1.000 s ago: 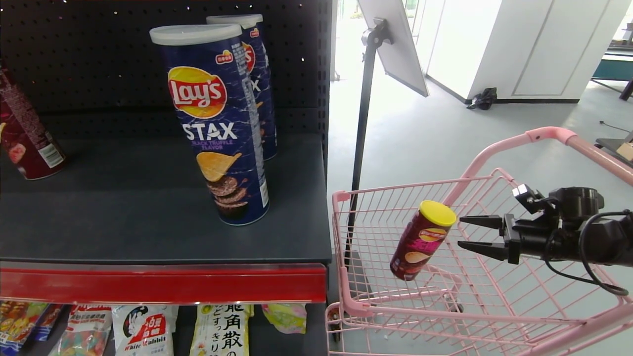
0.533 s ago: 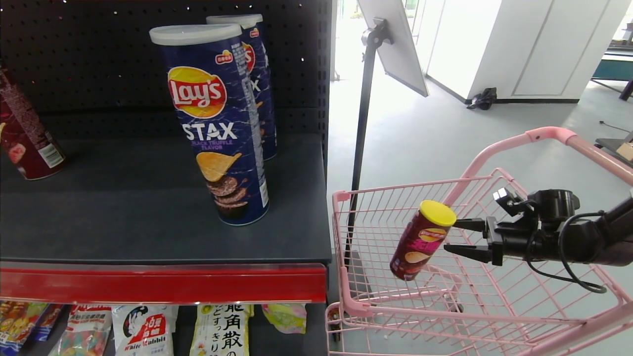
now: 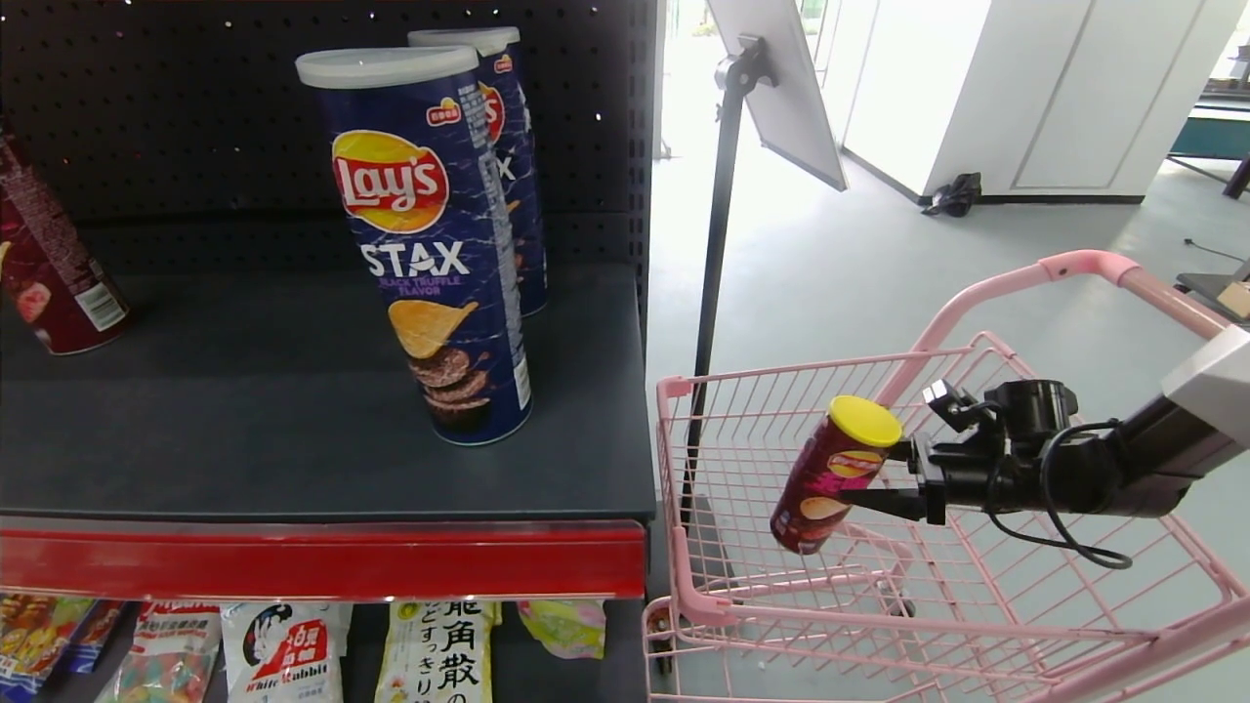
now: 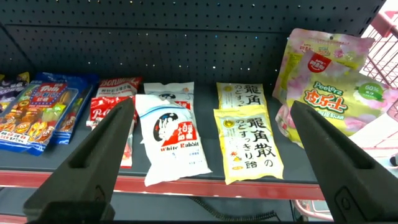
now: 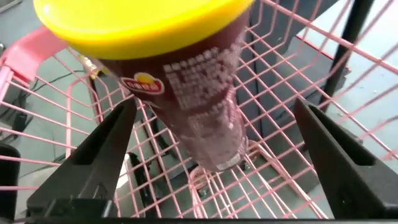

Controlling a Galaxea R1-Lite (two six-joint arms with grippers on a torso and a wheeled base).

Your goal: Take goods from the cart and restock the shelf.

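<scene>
Over by the cart (image 3: 781,369), head view first: the maroon can (image 3: 830,478) with its yellow lid leans tilted inside the basket, near the wall facing the shelf (image 3: 244,420); its upper body stands free of the wire, which I judge is why the right gripper (image 3: 872,473) comes in sideways just below the lid; blue canisters (image 3: 420,254) stand upright toward the shelf's right edge, leaving bare board for restocking.

Left wrist view: the left gripper (image 4: 211,104) hangs spread wide, holding nothing, before snack bags (image 4: 171,140) on the lower shelf (image 4: 186,183); parked clear, I'd say.

Right wrist view: the right gripper (image 5: 211,107) has its fingers apart either side of the can (image 5: 199,87), not yet clamped; the cart (image 5: 28,50) rim lies behind.
</scene>
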